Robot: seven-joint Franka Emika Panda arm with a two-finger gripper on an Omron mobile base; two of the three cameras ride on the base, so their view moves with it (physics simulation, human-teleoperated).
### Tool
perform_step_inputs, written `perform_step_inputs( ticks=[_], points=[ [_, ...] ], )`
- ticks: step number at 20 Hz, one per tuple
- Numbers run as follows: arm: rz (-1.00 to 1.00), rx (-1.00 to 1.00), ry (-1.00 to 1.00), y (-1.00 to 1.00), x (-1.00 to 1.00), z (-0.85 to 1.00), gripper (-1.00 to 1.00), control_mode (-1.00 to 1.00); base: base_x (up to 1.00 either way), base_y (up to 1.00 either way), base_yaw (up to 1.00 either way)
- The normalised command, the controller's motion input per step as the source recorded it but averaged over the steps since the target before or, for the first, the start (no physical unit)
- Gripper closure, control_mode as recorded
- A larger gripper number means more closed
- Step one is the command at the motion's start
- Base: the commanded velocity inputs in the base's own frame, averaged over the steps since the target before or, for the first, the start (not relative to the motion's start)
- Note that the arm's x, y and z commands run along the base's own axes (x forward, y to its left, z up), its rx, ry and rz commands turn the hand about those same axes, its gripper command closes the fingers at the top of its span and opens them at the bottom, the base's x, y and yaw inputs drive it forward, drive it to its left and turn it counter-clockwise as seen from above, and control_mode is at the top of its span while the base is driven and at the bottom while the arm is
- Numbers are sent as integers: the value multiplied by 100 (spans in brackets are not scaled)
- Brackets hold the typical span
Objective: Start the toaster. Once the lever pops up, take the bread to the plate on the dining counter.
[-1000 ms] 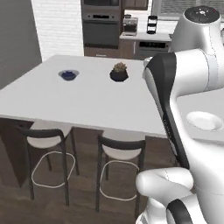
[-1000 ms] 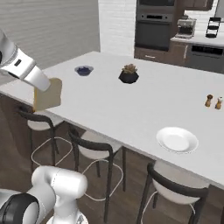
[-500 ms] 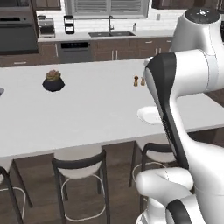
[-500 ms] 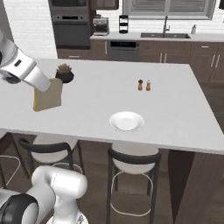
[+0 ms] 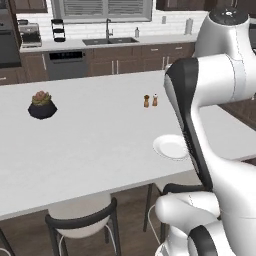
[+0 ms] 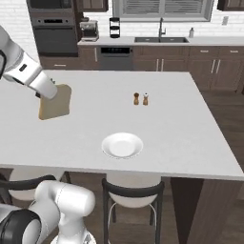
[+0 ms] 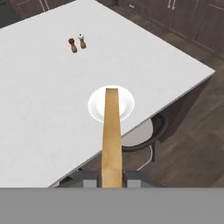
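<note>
Hand (image 7: 112, 178) clenched on the bread (image 6: 55, 101), a thin tan slice with a darker crust edge, held upright above the tabletop (image 6: 181, 119). In the hand view the slice runs edge-on as a narrow golden strip between the two dark finger tips, its far end lined up over the plate (image 7: 98, 105).

Plate (image 6: 122, 145): round, flat, plain white, shallow rim, sitting near the tabletop's front edge, bare. Bread is well to the side of it in the right base view, not touching.

Tabletop: broad, smooth, matte white slab on a dark brown wood base.

Two small shakers (image 6: 140, 99), one brown, one white-capped, stand side by side mid-tabletop. Dark round bowl with a succulent (image 5: 42, 105) farther off. Round-seated stool (image 6: 132, 187) with a dark curved back tucked under the edge below the plate.
</note>
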Motion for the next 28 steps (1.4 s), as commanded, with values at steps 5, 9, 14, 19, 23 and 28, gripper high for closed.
perform_step_inputs(
  ticks=[5,9,14,19,23,28],
  points=[
    [3,9,0,-26,9,-13,100,-100,35,-15,1],
    [10,25,0,-94,19,-55,100,-100,0,0,0],
    [13,20,0,-95,41,-74,100,-100,0,0,0],
    [13,8,0,-59,76,-86,100,-100,0,0,0],
    [13,3,0,-35,89,-98,100,-100,0,0,0],
    [13,0,-1,-14,67,-96,100,-100,0,0,0]
  ],
)
